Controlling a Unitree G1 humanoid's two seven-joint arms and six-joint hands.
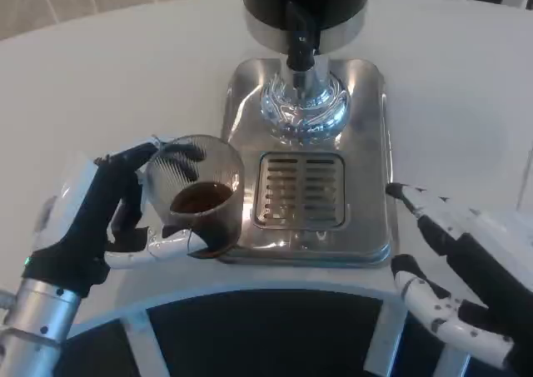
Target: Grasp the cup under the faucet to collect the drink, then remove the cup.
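A clear ribbed cup [200, 195] holding dark drink is gripped by the left hand [100, 215] at the left edge of the steel tray [366, 144], off the grate [300, 190]. The right hand [454, 269] is held empty, fingers apart. The dispenser [304, 11] is cut off above.

1. A white table [125, 69] is spreading out beneath everything, its curved front edge running along the bottom of the view.
2. A polished steel tray [366, 152] is sitting on the table, near its front edge.
3. A slotted drip grate [300, 190] is lying in the front half of the tray.
4. A dark floor [258, 335] is showing beyond the table's front edge.
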